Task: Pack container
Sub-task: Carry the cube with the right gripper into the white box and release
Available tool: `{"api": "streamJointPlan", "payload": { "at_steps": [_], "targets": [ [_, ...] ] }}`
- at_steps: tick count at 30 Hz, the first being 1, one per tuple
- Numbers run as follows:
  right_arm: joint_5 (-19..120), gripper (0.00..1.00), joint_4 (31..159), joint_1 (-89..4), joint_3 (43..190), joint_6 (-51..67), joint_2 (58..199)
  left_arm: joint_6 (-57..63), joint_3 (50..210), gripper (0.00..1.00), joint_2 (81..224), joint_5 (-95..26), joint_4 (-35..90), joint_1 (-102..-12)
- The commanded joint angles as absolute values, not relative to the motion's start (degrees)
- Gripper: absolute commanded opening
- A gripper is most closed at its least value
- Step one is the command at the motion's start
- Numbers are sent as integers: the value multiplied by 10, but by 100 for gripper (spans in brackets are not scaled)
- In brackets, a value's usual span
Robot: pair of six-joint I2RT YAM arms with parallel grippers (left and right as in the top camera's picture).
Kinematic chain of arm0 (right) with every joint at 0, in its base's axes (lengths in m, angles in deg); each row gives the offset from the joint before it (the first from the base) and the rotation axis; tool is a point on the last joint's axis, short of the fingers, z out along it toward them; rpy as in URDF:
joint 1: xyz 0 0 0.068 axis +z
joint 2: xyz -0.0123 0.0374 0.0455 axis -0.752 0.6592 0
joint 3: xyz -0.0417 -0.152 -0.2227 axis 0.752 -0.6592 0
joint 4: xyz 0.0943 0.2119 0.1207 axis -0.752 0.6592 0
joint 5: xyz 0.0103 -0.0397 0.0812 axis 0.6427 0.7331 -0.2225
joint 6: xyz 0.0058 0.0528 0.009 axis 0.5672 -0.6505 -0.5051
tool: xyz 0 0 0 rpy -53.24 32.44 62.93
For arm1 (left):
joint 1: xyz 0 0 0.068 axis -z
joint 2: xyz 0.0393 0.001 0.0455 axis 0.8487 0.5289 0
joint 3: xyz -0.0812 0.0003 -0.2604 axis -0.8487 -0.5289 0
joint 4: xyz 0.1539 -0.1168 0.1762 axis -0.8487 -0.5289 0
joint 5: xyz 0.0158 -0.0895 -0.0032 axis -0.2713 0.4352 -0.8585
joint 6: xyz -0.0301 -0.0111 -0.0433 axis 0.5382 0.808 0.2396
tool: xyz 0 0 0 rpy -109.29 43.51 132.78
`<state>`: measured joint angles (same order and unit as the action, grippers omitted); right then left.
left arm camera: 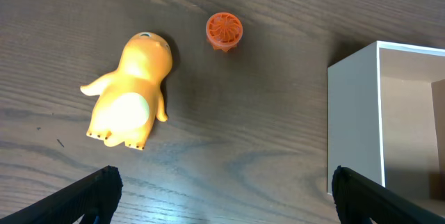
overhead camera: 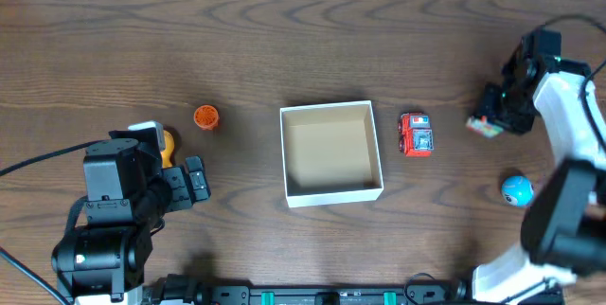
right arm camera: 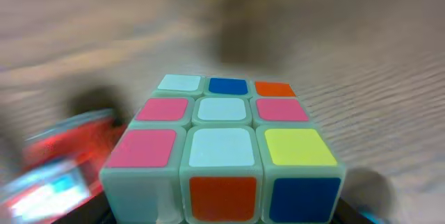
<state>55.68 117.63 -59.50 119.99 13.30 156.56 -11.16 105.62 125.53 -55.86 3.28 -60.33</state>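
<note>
Cardboard container [overhead camera: 331, 153] sits empty mid-desk. Right fingers [overhead camera: 496, 116] pinch the puzzle cube [right arm camera: 222, 147] well off to its side, and the hold looks low, so it might twist loose on the carry. Left fingers [left arm camera: 97, 189] gape wide, holding nothing.

one container [overhead camera: 336, 194], square with white walls. five small toys in all: one yellow figure [left arm camera: 128, 92], one orange ridged cap [overhead camera: 205, 116], one red toy car [overhead camera: 416, 134], one blue ball [overhead camera: 516, 189], one puzzle cube [right arm camera: 222, 151]. two robot arms: one left arm [overhead camera: 109, 201], one right arm [overhead camera: 568, 125]. one wooden table [overhead camera: 284, 40].
</note>
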Motion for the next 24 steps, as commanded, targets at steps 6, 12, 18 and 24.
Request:
{"api": "streamJointPlan", "payload": {
  "at_steps": [6,12,18,24],
  "targets": [
    [543,1,1205,-395,1207,142,1344,-109,1062,98,1254,-552,31,-607],
    [545,1,1195,-241,1206,70,1332,-108,1062,98,1254,-552,31,-607],
    [560,1,1168,-168,1206,41,1408,-108,1062,98,1254,-552,31,-607],
    [605,1,1160,-142,1206,-7,1500,-108,1062,98,1254,-552,31,-607]
  ]
}}
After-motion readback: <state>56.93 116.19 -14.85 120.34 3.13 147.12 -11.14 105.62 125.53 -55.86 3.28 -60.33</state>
